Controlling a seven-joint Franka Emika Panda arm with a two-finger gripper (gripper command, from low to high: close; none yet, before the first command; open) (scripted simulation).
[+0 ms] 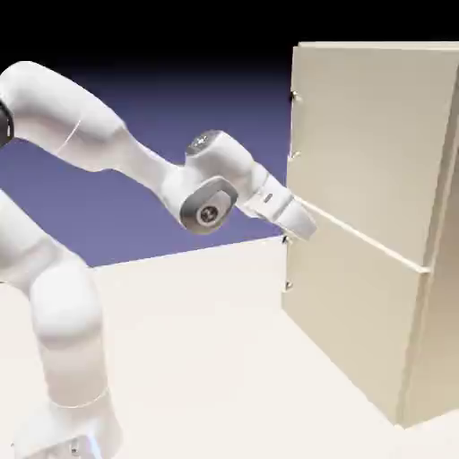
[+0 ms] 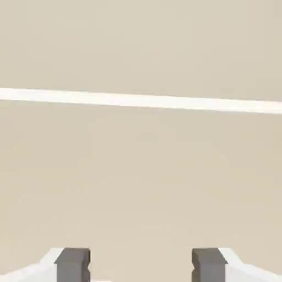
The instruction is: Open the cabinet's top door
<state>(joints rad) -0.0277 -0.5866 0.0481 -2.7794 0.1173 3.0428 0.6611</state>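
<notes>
Cabinet [image 1: 359, 260]: from 1 to 4 o'clock, exterior view; its top door [image 1: 372, 134] at 2 o'clock, above a pale seam [image 1: 368, 238]. Arm [image 1: 67, 116] reaches in from 9 o'clock. Gripper [image 1: 296, 220] near the cabinet front; hand view: fingertips [image 2: 72, 265] apart, released, nothing between them.

In the exterior view, I observe the manipulator arm [image 1: 238, 166] extending from the left toward the cabinet [image 1: 359, 233] at the right. Its distal end angles downward, in front of the cabinet's left portion. A pale horizontal strip [image 1: 368, 238] separates the upper panel [image 1: 372, 143] from the lower panel [image 1: 350, 305]. The cabinet stands upright on the pale tabletop [image 1: 197, 359], against a blue-violet backdrop [image 1: 90, 215].
</notes>
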